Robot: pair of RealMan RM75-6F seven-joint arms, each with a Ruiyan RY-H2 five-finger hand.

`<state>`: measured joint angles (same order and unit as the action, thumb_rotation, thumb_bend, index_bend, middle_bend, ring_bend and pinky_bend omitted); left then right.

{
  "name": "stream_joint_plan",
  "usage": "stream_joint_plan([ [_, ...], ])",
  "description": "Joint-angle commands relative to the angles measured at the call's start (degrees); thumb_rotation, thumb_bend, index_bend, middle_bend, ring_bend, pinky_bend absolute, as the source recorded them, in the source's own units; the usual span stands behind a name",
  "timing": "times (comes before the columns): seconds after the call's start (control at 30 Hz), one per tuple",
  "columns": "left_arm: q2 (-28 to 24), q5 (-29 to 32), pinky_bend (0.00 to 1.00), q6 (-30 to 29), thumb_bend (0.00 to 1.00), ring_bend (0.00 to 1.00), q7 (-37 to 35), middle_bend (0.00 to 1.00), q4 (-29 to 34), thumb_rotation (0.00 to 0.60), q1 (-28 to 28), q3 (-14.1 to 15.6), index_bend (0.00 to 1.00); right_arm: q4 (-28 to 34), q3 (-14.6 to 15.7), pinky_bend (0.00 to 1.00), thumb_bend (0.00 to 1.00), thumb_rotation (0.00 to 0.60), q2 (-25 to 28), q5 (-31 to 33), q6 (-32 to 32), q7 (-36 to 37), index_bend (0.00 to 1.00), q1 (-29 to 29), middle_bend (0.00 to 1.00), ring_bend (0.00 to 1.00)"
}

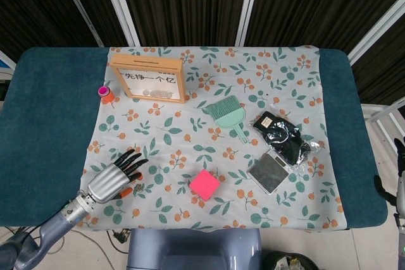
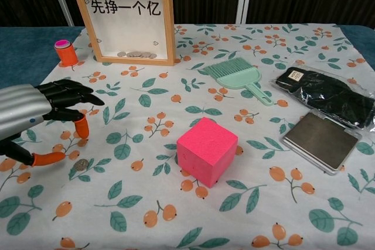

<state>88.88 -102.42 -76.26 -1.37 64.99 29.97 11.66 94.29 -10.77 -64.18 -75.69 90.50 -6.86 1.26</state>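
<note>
Head view: left hand (image 1: pixel 116 180) low at the cloth's (image 1: pixel 190 124) left edge, fingers spread, holding nothing; coin (image 1: pixel 136 189) just right of the fingertips, near the pink cube (image 1: pixel 204 184) (right hand barely visible at the far right edge, finger state unclear).

Chest view: left hand (image 2: pixel 36 115) hovering, dark fingers (image 2: pixel 70 95) apart with orange tips; small, flat, round metal coin (image 2: pixel 81 164) lying just below thumb and forefinger. Cube (image 2: pixel 207 151) matte, foam-like; wooden frame (image 2: pixel 123 16) behind.
</note>
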Motion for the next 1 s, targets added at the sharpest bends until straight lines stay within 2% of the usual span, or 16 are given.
stream_joint_plan([
  [0.03, 1.1, 0.2, 0.0, 0.7, 0.28, 0.0, -0.8, 0.1, -1.2, 0.6, -0.3, 0.0, 0.43, 0.0, 0.0, 0.0, 0.39, 0.6, 0.0, 0.1, 0.0, 0.0, 0.08, 0.0, 0.05, 0.0],
  [0.5, 4.4, -0.7, 0.0, 1.8, 0.29, 0.0, -3.1, 0.1, -6.7, 0.6, -1.3, 0.7, 0.46, 0.0, -0.2, 0.0, 0.39, 0.6, 0.1, 0.2, 0.0, 0.0, 0.08, -0.1, 0.05, 0.0],
  [1.0, 5.4, -1.3, 0.0, 2.2, 0.3, 0.0, -3.6, 0.1, -8.4, 0.6, -1.2, 0.2, 0.45, 0.0, -0.2, 0.0, 0.39, 0.6, 0.0, 0.2, 0.0, -0.1, 0.08, -0.1, 0.05, 0.0],
])
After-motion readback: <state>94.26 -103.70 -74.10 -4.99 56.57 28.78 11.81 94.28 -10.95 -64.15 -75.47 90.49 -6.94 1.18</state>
